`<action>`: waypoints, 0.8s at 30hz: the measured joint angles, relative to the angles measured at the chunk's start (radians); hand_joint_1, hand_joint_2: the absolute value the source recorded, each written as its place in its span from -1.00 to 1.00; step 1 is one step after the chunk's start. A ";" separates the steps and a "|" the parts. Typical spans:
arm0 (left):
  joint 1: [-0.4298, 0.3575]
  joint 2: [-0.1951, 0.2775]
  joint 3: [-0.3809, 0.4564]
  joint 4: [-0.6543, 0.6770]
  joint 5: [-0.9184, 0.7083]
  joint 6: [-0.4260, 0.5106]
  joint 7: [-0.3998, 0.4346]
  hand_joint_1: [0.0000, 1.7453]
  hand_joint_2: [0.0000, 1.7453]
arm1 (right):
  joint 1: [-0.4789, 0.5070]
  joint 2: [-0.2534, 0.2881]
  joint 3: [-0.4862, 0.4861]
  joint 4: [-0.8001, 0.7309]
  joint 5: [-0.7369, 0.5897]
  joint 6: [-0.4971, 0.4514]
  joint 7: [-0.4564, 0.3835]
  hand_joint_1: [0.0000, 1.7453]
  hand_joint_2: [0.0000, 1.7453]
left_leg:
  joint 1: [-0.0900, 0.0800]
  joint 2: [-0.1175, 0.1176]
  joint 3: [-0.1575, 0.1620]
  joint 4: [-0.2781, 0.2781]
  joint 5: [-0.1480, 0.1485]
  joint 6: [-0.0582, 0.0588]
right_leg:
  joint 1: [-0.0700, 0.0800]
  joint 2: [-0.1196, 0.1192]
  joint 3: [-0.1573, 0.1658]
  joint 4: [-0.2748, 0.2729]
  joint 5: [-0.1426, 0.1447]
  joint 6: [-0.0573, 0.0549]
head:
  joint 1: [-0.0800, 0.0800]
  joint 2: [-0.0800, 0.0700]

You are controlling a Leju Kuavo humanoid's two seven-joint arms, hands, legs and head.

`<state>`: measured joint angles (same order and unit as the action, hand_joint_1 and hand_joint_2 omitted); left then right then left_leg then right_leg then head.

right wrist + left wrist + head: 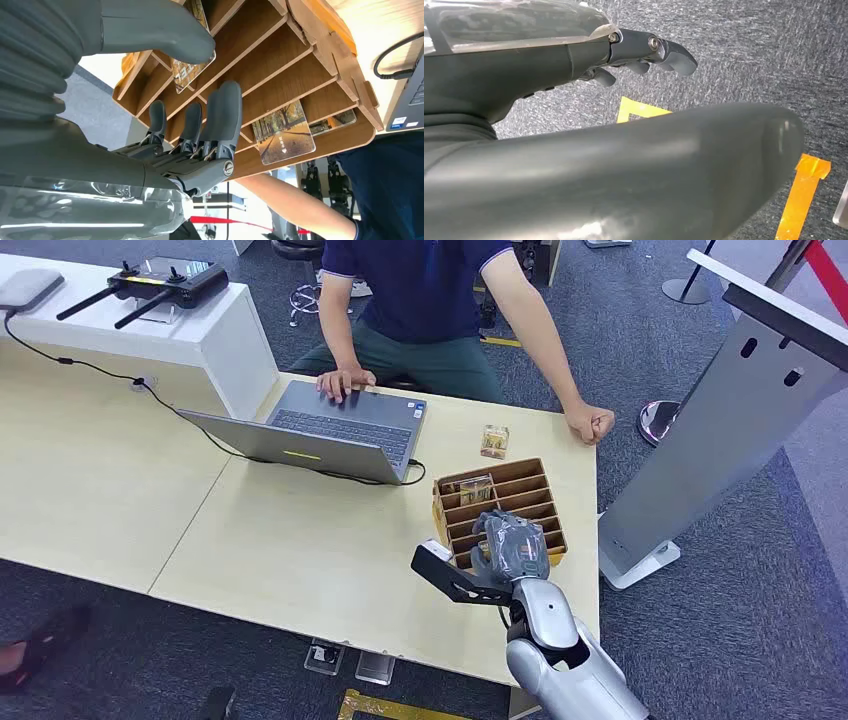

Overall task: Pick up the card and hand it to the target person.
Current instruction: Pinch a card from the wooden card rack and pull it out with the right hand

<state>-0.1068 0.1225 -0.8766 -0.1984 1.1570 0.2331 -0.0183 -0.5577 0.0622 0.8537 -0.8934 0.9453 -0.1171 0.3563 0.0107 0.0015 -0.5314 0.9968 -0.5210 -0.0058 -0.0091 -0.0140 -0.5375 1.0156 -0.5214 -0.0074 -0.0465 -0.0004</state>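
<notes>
Scene: a person (425, 300) in a dark blue shirt sits across a pale wooden bench (300, 530), one hand on an open laptop (330, 430), the other fist resting on the bench edge.

Rack: a brown wooden slotted card rack (505, 510) stands on the bench near the robot's side, just beside the laptop's corner.

Right robot hand: the right robot hand (512, 545) reaches over the near slots of the rack. In the right wrist view its thumb (165, 30) presses on a card (192, 65) in one slot while the darker fingers (220, 120) lie along the dividers on the other side; whether the card is truly pinched cannot be told.

Other cards: a second card (282, 132) with a tree-lined path printed on it juts from a slot farther toward the person, with another card edge (334, 122) just beside it.

Left robot hand: the left robot hand (644, 52) hangs above grey carpet (749, 60) marked with orange tape (801, 195), fingers loosely apart, holding nothing.

Also on the bench: a small clear box (494, 441) between the rack and the person's fist.
</notes>
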 joint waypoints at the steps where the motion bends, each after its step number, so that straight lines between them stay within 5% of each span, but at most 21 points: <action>1: 0.000 0.000 0.000 0.000 0.000 0.000 0.000 -1.00 -1.00 | 0.000 0.000 0.000 0.000 0.000 0.000 0.000 0.18 1.00 | 0.000 0.000 0.000 0.000 0.000 0.000 | 0.000 0.000 0.000 0.000 0.000 0.000 | 0.000 0.000; 24: 0.000 0.000 0.000 0.000 0.000 0.000 0.000 -1.00 -1.00 | 0.000 0.000 0.000 0.003 0.000 0.000 0.002 0.18 1.00 | 0.000 0.000 0.000 0.000 0.000 0.000 | 0.000 0.000 0.000 0.000 0.000 0.000 | 0.000 0.000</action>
<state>-0.1067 0.1225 -0.8770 -0.1984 1.1566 0.2331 -0.0179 -0.5577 0.0622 0.8537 -0.8907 0.9453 -0.1171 0.3584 0.0107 0.0015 -0.5313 0.9968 -0.5210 -0.0058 -0.0091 -0.0140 -0.5375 1.0156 -0.5214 -0.0074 -0.0465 -0.0004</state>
